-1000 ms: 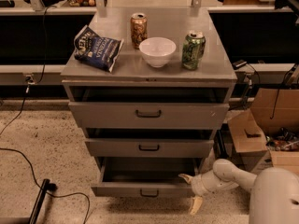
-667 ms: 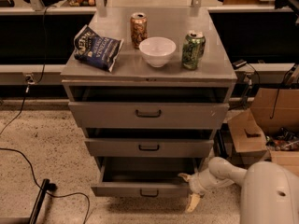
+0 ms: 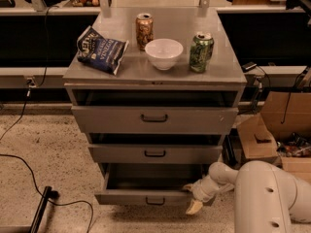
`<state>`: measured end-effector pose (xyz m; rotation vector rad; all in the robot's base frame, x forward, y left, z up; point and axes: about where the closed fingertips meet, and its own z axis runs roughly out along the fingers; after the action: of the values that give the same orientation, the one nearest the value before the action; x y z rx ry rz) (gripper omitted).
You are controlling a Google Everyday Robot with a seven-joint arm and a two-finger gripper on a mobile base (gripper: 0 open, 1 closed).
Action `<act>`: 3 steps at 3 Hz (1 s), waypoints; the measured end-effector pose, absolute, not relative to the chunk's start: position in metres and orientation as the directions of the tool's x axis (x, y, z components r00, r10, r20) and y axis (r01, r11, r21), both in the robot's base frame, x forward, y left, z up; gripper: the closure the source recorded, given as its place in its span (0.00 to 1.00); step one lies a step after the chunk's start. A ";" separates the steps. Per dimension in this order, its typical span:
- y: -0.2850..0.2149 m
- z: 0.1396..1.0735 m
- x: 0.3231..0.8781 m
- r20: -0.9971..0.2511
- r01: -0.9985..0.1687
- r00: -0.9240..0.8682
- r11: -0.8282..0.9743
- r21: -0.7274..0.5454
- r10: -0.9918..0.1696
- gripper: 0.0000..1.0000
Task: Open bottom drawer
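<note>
My gripper (image 3: 190,197) at the right front corner of the bottom drawer (image 3: 131,197)
Fingers spread apart, drawer sticking out over open floor (image 3: 146,222). Can't read the chip bag (image 3: 101,43) print.

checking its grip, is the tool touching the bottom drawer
Cannot tell. The camera view shows the tool at the right front corner of the open bottom drawer, overlapping it, but neither contact nor a gap shows plainly.

Cardboard boxes (image 3: 284,113) sit on speckled floor (image 3: 53,140) (cables (image 3: 15,158) too).
</note>
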<state>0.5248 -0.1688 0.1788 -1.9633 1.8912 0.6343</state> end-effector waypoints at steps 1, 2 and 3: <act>-0.168 0.180 0.507 -0.519 -0.993 0.006 -0.067 0.099 -0.855 0.42; -0.164 0.191 0.478 -0.506 -0.981 0.012 -0.108 0.161 -0.862 0.46; -0.156 0.201 0.453 -0.509 -0.962 0.023 -0.158 0.223 -0.861 0.49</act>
<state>0.4526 -0.1558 0.2014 -2.1066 1.9077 0.8171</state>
